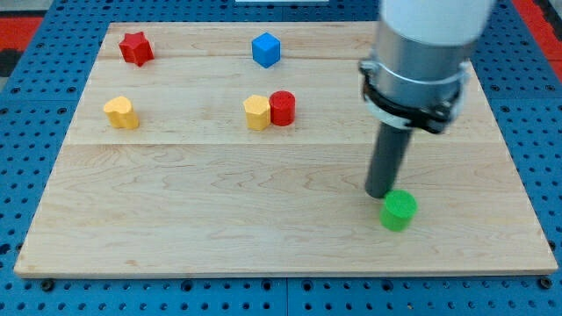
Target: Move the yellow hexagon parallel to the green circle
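Observation:
The yellow hexagon sits on the wooden board near its middle, touching a red cylinder on its right. The green circle lies toward the view's bottom right. My tip rests on the board just left of and above the green circle, close to it or touching it. The tip is far to the right of and below the yellow hexagon.
A red star sits at the top left, a blue cube at the top middle, and a yellow heart-like block at the left. The arm's grey body hangs over the board's upper right. A blue pegboard surrounds the board.

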Controlling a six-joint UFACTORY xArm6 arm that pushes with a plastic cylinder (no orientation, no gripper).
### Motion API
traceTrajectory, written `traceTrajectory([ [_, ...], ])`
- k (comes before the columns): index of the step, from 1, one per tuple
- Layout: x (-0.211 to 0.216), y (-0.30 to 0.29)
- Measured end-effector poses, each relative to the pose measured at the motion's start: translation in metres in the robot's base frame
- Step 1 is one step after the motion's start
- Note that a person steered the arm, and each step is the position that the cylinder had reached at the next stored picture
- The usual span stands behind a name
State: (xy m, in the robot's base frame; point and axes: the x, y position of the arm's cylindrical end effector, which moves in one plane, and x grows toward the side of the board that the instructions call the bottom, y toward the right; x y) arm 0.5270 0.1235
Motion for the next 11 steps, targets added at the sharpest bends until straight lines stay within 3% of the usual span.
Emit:
traceTrajectory([
  [2,-0.03,-0.022],
  [5,-0.03,-0.015],
  [6,-0.029,-0.133],
  [7,-0.036,-0.183],
  [9,-0.124,-0.235],
  [10,-0.162,-0.235],
  [11,-0.168,-0.183],
])
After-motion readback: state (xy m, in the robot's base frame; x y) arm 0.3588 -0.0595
